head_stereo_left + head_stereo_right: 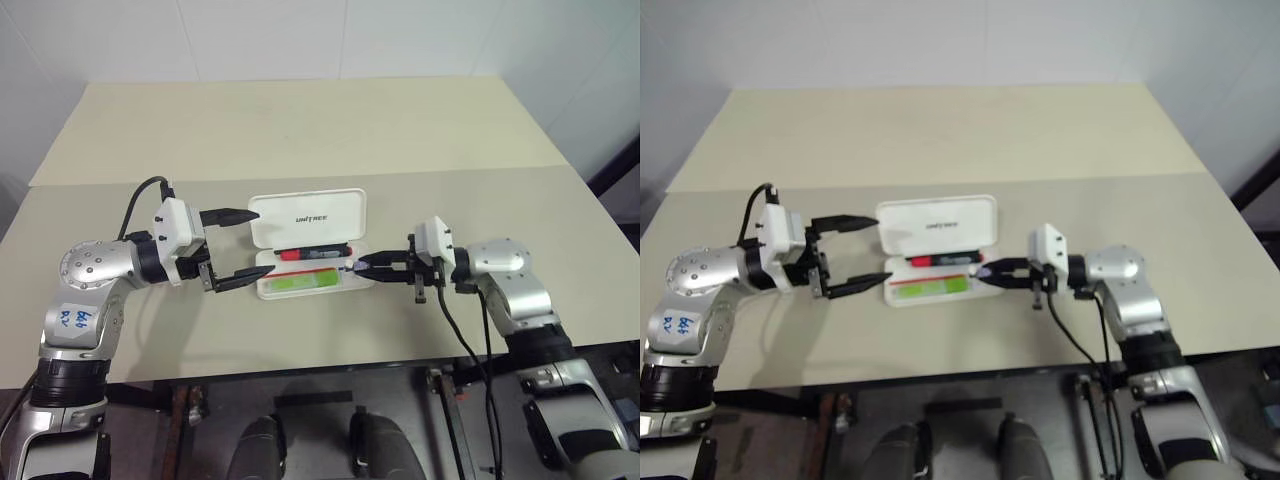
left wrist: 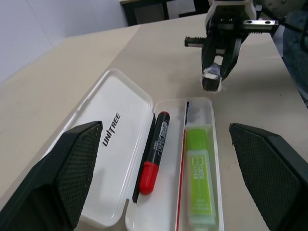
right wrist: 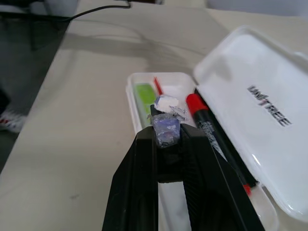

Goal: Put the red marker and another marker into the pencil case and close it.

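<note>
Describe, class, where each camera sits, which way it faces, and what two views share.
Head views: look forward and down over both arms at the pencil case on the table.
Left wrist view: looks along the open left gripper at the case.
Right wrist view: looks along the shut right gripper.
Shared: red marker, green marker.

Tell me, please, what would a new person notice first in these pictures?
Most striking is the open white pencil case in the middle of the beige table, its lid folded back. The red marker and the light-green marker lie side by side in its tray. The open left gripper stands at one end of the case, the shut right gripper at the other.
</note>
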Controlling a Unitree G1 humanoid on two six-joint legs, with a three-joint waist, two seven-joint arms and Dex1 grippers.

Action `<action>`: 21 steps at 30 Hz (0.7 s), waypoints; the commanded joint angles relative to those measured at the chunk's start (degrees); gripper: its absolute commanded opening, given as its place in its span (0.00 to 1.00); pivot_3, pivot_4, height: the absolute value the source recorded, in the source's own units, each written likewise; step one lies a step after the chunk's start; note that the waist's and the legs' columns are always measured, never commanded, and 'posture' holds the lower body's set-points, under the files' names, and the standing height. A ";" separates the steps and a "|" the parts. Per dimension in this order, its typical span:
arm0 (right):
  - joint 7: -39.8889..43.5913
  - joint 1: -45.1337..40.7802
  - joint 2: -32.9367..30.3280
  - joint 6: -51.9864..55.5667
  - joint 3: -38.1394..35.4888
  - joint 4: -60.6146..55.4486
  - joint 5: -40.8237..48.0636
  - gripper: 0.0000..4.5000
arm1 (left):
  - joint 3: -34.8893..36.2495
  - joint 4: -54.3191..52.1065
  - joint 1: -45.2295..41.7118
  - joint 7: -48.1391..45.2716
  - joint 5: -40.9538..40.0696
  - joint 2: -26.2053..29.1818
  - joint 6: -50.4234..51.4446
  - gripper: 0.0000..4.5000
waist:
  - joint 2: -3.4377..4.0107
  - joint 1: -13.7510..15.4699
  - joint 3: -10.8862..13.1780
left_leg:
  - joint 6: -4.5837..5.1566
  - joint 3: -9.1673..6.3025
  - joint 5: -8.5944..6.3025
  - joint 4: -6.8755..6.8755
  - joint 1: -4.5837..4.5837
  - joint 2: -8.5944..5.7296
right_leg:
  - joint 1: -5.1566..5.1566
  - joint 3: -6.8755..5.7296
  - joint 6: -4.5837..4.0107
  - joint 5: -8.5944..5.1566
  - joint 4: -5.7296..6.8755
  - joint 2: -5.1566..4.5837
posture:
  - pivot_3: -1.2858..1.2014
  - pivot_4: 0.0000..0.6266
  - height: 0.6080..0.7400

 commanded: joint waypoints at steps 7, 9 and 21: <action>4.24 -9.04 2.86 -11.44 0.64 18.08 -4.92 0.08 | 0.88 -2.45 1.30 0.61 -0.84 0.79 -0.09 1.00 | 0.01 0.03 0.00 | -0.20 0.05 0.06 -0.01 -0.04 0.02 | -0.01 0.04 0.00 0.00 0.05 0.03 | 0.52 0.24 1.00; 5.16 -10.04 2.79 -12.96 0.48 20.68 -5.42 0.08 | 1.07 -2.72 1.55 0.77 -0.87 0.93 -0.01 1.00 | 0.00 0.04 0.00 | -0.22 0.06 0.06 -0.02 -0.04 0.03 | -0.01 0.04 0.00 0.00 0.06 0.03 | 0.52 0.24 1.00; 7.90 -12.67 1.17 -16.93 -0.99 27.66 -6.24 0.08 | 0.97 -2.53 1.21 1.24 -0.68 0.87 -0.01 1.00 | 0.01 -0.03 0.00 | -0.29 0.09 0.05 -0.01 -0.02 0.08 | -0.01 0.07 0.00 0.00 0.04 0.07 | 0.52 0.24 1.00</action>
